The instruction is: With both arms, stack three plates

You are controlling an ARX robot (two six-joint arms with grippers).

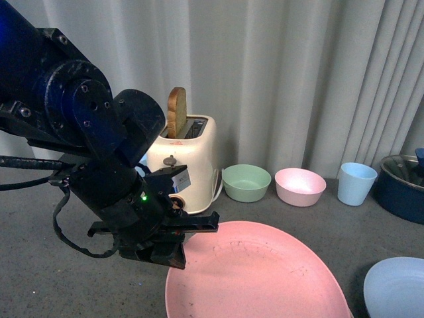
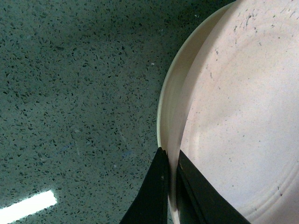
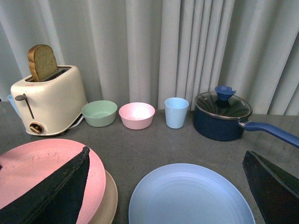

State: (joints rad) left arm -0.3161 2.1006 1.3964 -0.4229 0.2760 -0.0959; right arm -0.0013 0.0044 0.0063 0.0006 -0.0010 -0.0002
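Front view: the large shallow round matte pink plate [image 1: 265, 278] is cut off by the lower edge. Only a segment of the large shallow round matte light blue plate [image 1: 397, 288] shows, low at the right. The left gripper [image 1: 189, 232] sits at the pink plate's left rim. Its black housing hides the finger gap.

Left wrist view: the fingers [image 2: 154, 196] stand narrow, clamped on the pink plate's rim. A paler band runs outside the pink surface; I cannot tell whose edge it is. A dark speckled tabletop [image 2: 70, 93] lies beside it.

Right wrist view: the right gripper [image 3: 166, 151] is spread wide and holds nothing, its fingers partly out of frame. The light blue plate lies flat between them. The pink plate rests on the large shallow round matte cream-beige plate [image 3: 110, 200], both partly hidden behind one finger.
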